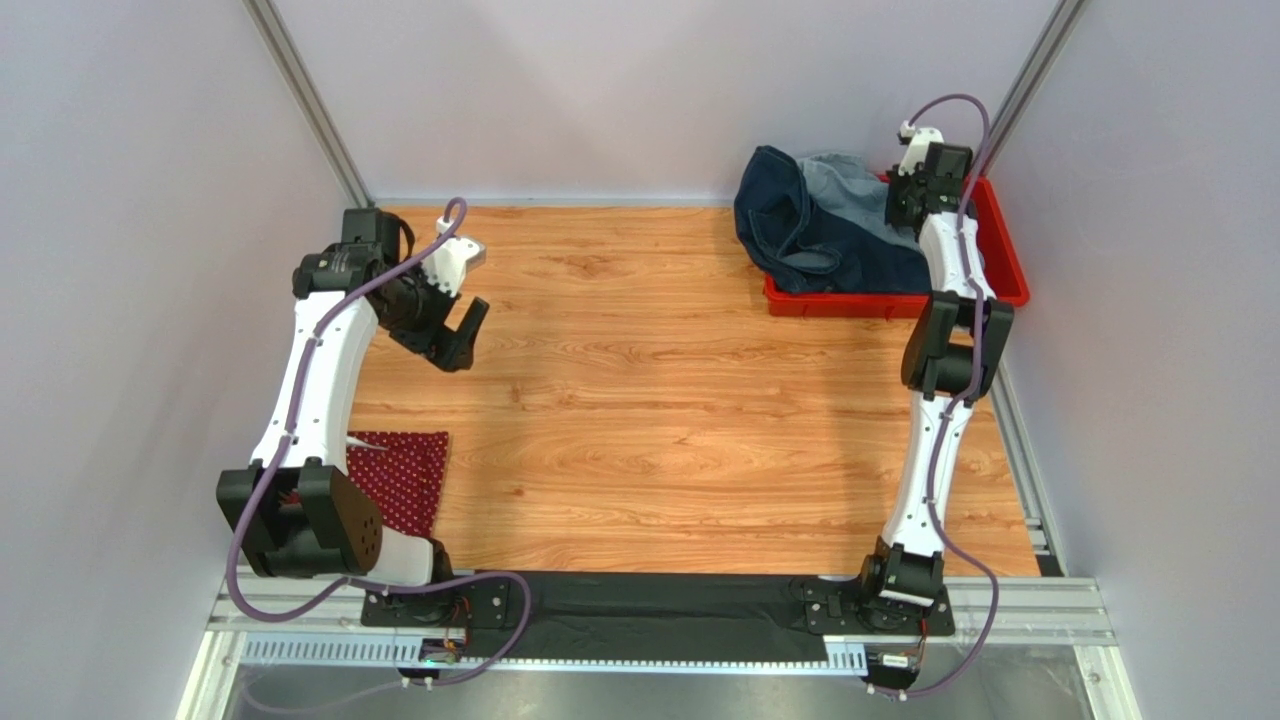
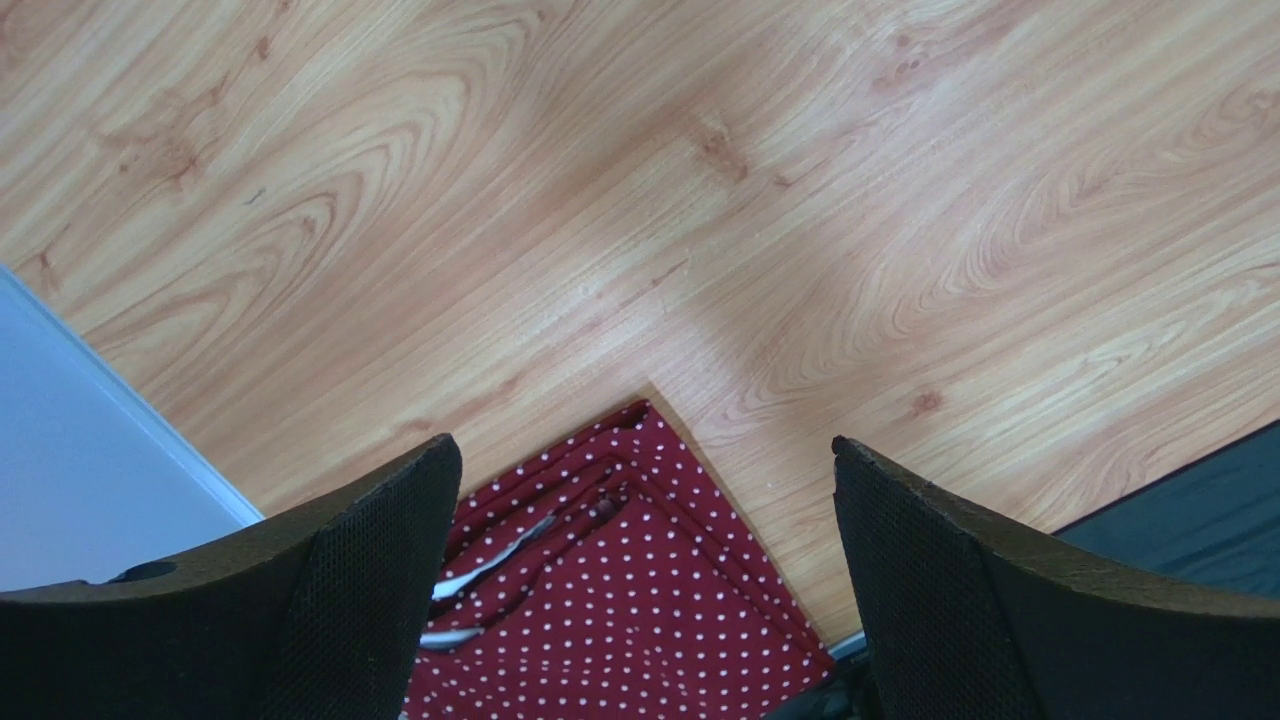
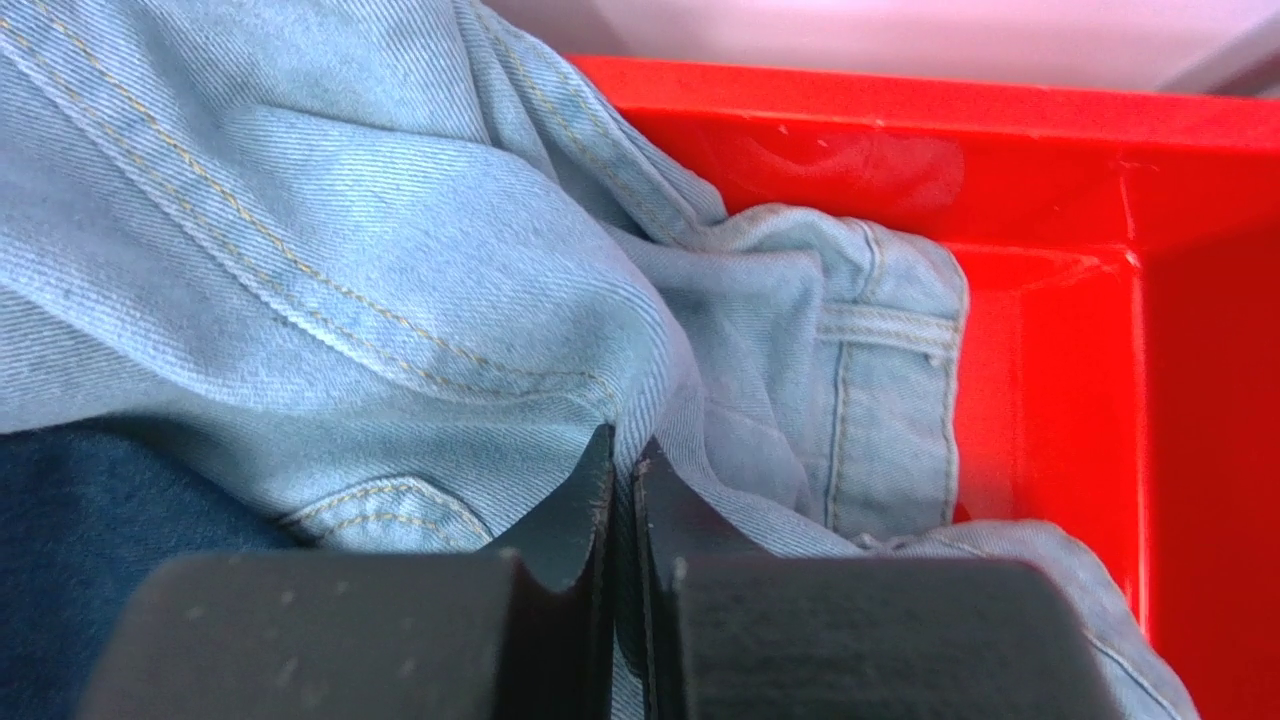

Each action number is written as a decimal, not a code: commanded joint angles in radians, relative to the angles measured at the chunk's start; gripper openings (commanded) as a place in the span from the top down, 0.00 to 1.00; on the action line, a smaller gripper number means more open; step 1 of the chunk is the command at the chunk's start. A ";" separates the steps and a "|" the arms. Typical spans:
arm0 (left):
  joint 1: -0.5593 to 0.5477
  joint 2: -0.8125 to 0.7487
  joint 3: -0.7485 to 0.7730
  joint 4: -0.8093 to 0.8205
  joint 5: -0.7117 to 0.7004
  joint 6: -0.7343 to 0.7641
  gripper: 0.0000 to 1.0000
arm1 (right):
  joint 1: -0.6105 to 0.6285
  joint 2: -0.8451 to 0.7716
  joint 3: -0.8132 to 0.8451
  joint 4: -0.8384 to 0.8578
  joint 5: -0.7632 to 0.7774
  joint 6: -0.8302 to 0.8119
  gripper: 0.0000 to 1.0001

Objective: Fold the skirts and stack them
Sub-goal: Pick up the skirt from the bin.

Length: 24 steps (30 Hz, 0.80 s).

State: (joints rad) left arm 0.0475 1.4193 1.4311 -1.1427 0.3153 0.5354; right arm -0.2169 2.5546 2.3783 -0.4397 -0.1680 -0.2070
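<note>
We see the left gripper (image 1: 455,333) hanging wide open and holding nothing, above bare wood near the desk's left edge. The red dotted skirt (image 1: 403,474) lies flat at the near-left corner, one corner showing between the spread fingers (image 2: 383,570) in the wrist view. The desk's (image 1: 676,405) whole middle is bare wood. At the far-right corner, the right gripper (image 3: 627,450) is closed tight on a fold of the light blue denim skirt (image 3: 376,255), heaped with the navy denim skirt (image 1: 796,225) in the red tray (image 1: 1010,267); the navy cloth spills over the tray's left rim.
</note>
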 commanded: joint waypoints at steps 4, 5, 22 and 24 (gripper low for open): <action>-0.001 -0.025 0.008 -0.008 -0.033 -0.009 0.01 | -0.006 -0.299 -0.062 0.177 0.093 0.084 1.00; -0.001 -0.026 0.008 -0.008 -0.033 -0.009 0.01 | -0.006 -0.328 -0.065 0.183 0.111 0.096 1.00; -0.001 -0.128 -0.034 0.008 -0.021 -0.011 0.01 | 0.201 -0.919 -0.225 0.277 -0.347 0.256 1.00; -0.001 -0.141 -0.044 0.008 -0.019 -0.008 0.01 | 0.295 -0.965 -0.229 0.266 -0.483 0.256 1.00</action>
State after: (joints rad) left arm 0.0475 1.3182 1.3968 -1.1412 0.2859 0.5362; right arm -0.0170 1.6428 2.1281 -0.1856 -0.3717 0.0402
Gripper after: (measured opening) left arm 0.990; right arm 0.011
